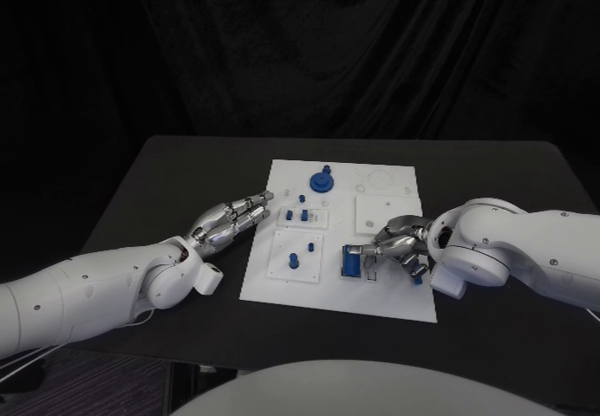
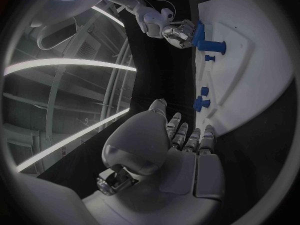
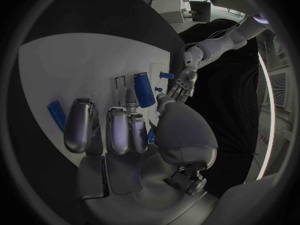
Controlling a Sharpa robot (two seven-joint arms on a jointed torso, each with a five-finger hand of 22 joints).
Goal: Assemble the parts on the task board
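The white task board (image 1: 375,299) lies in the middle of the black table. A blue gear (image 1: 322,182) sits at its far side, and small blue pegs (image 1: 300,212) stand in its left plates. A blue block (image 1: 355,262) rests near the board's right front. My right hand (image 1: 398,243) curls over the block's right side. In the right wrist view a sliver of a small blue part (image 3: 152,135) shows between thumb and finger, and the block (image 3: 144,89) lies just beyond the fingertips. My left hand (image 1: 231,221) lies stretched out and holds nothing, its fingertips at the board's left edge.
Another blue piece (image 3: 56,114) lies on the board beside my right hand's fingers. A white square plate (image 1: 381,212) sits on the board just behind my right hand. The table (image 1: 175,182) is bare black surface on both sides of the board.
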